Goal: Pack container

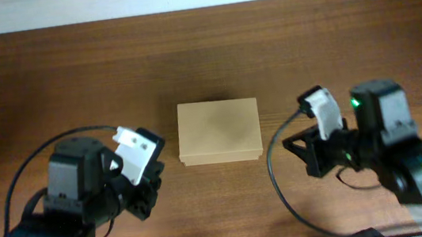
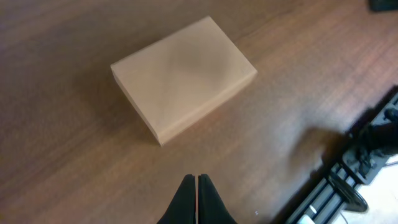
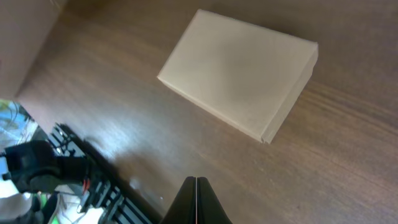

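The container (image 1: 220,131) is a plain tan cardboard box with its lid closed, lying flat in the middle of the wooden table. It also shows in the left wrist view (image 2: 183,76) and in the right wrist view (image 3: 239,71). My left gripper (image 2: 196,180) is shut and empty, above bare table a short way to the box's left. My right gripper (image 3: 196,181) is shut and empty, above bare table a short way to the box's right. In the overhead view the left arm (image 1: 133,171) and the right arm (image 1: 328,133) flank the box. No stationery items are in view.
The dark wooden table (image 1: 203,47) extends to a pale wall at the back. The other arm's base and cables show at the right edge of the left wrist view (image 2: 367,162) and at the lower left of the right wrist view (image 3: 56,180).
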{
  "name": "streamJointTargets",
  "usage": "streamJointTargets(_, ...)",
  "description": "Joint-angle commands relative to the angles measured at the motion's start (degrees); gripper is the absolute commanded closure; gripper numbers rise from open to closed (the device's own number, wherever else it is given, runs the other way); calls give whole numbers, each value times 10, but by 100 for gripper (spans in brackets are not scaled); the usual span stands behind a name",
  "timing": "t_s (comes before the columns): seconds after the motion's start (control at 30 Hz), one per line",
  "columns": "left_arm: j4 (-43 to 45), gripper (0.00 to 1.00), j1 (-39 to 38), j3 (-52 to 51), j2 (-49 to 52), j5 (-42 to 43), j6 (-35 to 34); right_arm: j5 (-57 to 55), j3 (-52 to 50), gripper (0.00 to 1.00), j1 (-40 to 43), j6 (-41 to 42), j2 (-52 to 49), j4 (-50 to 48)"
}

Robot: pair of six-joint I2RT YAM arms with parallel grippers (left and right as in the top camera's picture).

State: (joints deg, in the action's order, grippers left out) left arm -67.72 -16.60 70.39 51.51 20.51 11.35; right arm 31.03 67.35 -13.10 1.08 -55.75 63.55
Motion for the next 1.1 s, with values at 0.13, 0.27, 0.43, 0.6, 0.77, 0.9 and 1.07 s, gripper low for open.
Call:
streamJointTargets(0.13,-22,98,-2,0,-53,20,-31,-2,10,95,-4,16,140,37)
streamJointTargets(0.27,-26,0,-2,0,-55,26,-32,-2,10,1,-4,16,171,82)
streamJointTargets(0.43,-29,0,-2,0,-55,26,-31,-2,9,1,-4,15,170,94)
streamJointTargets(0.6,-29,0,-2,0,-55,26,-31,-2,9,1,-4,15,170,94)
streamJointTargets(0.77,-29,0,-2,0,-55,26,-31,-2,9,1,-4,15,170,94)
streamJointTargets(0.9,-19,0,3,-5,-93,-47,-27,-2,9,1,-4,15,170,94)
streamJointTargets(1.07,90,0,21,-136,-226,-100,-28,-2,9,1,-4,15,170,94)
